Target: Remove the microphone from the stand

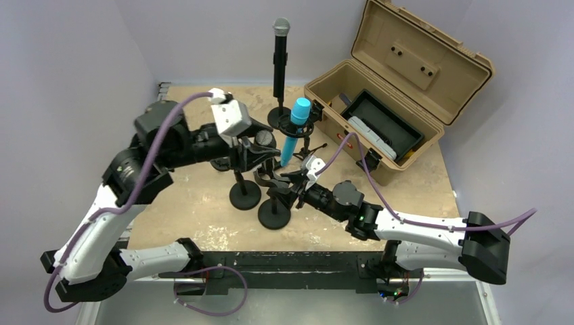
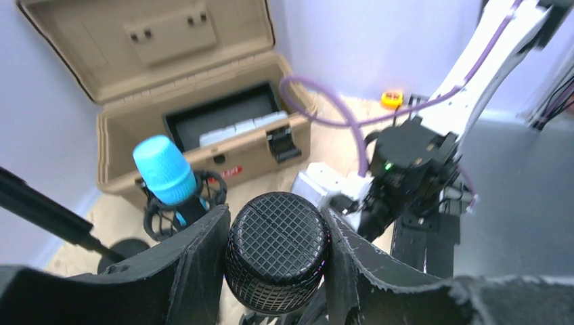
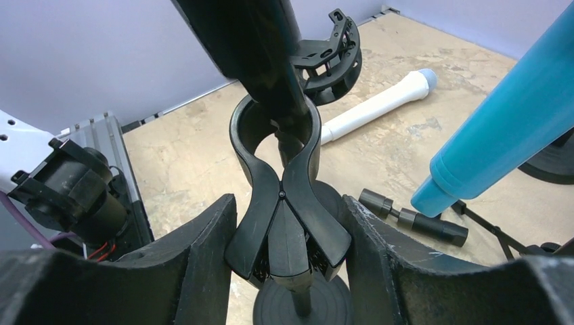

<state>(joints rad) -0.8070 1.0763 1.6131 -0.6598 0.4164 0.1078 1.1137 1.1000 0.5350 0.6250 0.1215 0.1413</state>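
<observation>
microphone (image 2: 276,250) with a black mesh head sits clamped between the jaws of the left gripper (image 2: 274,227), whose two dark fingers (image 2: 193,271) press against either side of the head in the left wrist view. from the right wrist view its black body slants down from above into the ring of the clip (image 3: 277,169), and its lower end is being pulled up out of the stand (image 1: 274,215). the right gripper (image 3: 288,227) has its jaws closed on the clip's lower wings, one finger touching each side, with the stand's thin post and round base directly beneath. in the top view the two arms meet near the middle of the worktop (image 1: 183,210), the left one reaching in from the left and higher up, the right one coming in low from the right. a second round-based stand (image 1: 244,195) is just left of the first. a blue microphone (image 1: 296,128) leans in a shock mount on a small tripod just behind the grippers, and another black microphone (image 1: 280,54) stands upright on a tall stand near the back wall. a white microphone (image 3: 379,105) lies flat on the worktop beyond the clip. an open tan case (image 1: 399,88) sits at the right rear with its lid raised and a dark tray (image 1: 382,118) inside it.
</observation>
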